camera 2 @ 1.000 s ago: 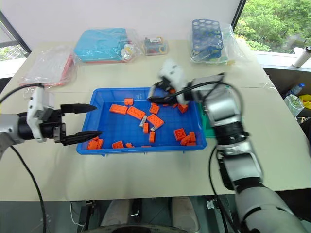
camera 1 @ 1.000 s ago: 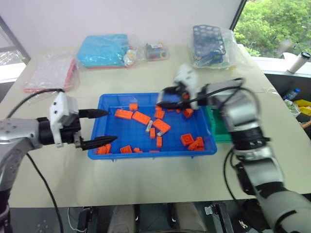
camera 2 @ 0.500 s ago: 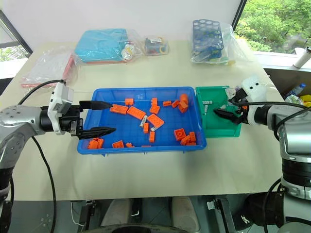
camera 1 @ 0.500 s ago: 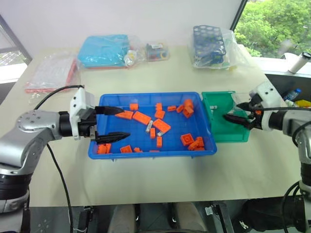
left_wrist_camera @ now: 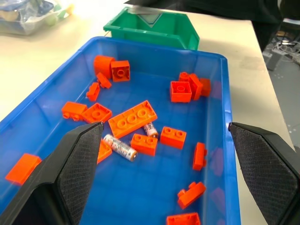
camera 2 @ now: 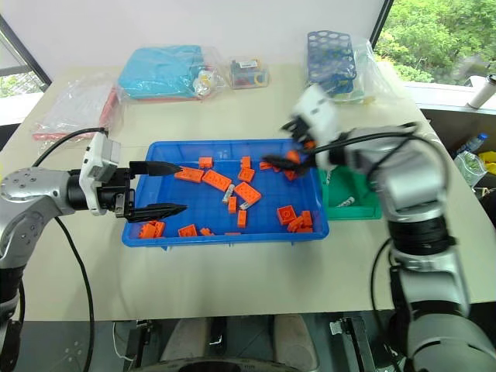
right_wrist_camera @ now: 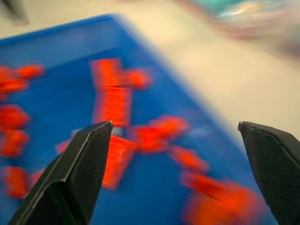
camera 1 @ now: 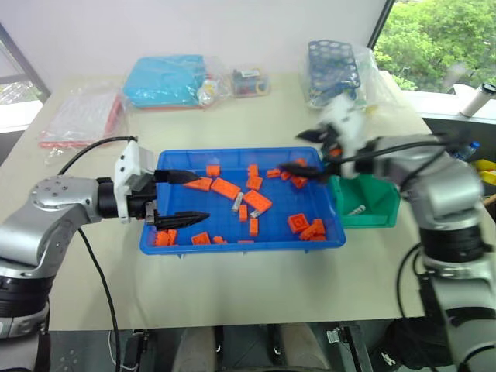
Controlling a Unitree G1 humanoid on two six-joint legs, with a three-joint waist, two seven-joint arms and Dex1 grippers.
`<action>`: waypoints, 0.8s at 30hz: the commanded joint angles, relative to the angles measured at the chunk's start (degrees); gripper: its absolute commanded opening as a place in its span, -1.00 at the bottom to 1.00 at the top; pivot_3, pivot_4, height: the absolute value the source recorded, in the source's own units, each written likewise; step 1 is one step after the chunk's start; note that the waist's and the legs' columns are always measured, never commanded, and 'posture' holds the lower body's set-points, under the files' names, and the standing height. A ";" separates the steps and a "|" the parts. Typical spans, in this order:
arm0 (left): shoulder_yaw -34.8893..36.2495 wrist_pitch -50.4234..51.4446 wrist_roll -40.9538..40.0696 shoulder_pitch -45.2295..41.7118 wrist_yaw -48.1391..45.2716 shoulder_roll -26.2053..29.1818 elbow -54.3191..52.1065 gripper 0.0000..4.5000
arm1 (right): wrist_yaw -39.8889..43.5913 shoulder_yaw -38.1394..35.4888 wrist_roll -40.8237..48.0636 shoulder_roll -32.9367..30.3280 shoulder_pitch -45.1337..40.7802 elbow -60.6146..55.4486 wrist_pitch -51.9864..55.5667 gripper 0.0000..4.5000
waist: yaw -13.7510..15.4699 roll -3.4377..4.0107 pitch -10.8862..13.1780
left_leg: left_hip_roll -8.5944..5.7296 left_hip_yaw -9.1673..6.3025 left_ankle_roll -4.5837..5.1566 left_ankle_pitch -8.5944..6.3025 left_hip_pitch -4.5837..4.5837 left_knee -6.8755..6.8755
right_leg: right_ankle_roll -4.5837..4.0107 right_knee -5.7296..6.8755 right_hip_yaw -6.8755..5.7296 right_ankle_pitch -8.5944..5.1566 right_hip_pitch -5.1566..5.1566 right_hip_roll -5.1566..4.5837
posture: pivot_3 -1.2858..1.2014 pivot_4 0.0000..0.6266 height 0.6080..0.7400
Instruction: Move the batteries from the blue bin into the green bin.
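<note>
Already two batteries lie in the green bin (camera 1: 377, 211); two batteries (left_wrist_camera: 120, 147) remain among bricks (left_wrist_camera: 132, 119) in the blue bin (camera 1: 232, 246). Both the left hand (camera 1: 177, 198) and right hand (camera 1: 310, 153) are spread and empty.

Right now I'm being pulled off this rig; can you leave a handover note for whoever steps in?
Left gripper: jaws open, empty, at the blue bin's left end.
Right gripper: jaws open, empty, over the bin's far right corner.
Done: two batteries lie in the green bin.
Left: two batteries lie mid-bin among the orange bricks.
</note>
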 commanded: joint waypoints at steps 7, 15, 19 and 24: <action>4.03 0.43 -1.00 2.38 1.03 2.50 -3.84 1.00 | -4.73 16.46 -6.62 11.80 -4.35 11.65 -4.90 0.97 | 0.44 -0.03 0.00 | -0.04 -0.03 0.00 0.00 -0.13 0.17 | 0.01 0.01 -0.09 0.01 -0.01 -0.10 | 0.03 -0.52 0.99; 6.15 0.69 -1.61 4.63 2.04 3.07 -5.18 1.00 | -3.46 19.45 -10.00 12.45 -3.75 17.26 -9.14 0.97 | 0.19 -0.03 0.00 | -0.02 -0.04 0.00 0.00 -0.13 0.13 | 0.01 0.02 -0.11 0.01 -0.03 -0.07 | 0.03 -0.52 0.99; 5.90 0.72 -1.68 4.32 2.56 2.87 -5.21 1.00 | -2.22 19.55 -9.99 12.88 -3.36 18.27 -9.19 0.97 | 0.21 -0.03 0.00 | -0.02 -0.04 0.00 0.00 -0.13 0.13 | 0.01 0.02 -0.11 0.01 -0.03 -0.07 | 0.03 -0.52 0.99; 5.03 0.74 -1.43 2.52 2.77 2.60 -4.28 1.00 | -2.32 20.60 -11.65 13.31 -2.93 19.54 -10.20 0.97 | 0.21 -0.03 0.00 | -0.02 -0.04 0.00 0.00 -0.13 0.13 | 0.01 0.02 -0.11 0.01 -0.03 -0.06 | 0.03 -0.52 0.99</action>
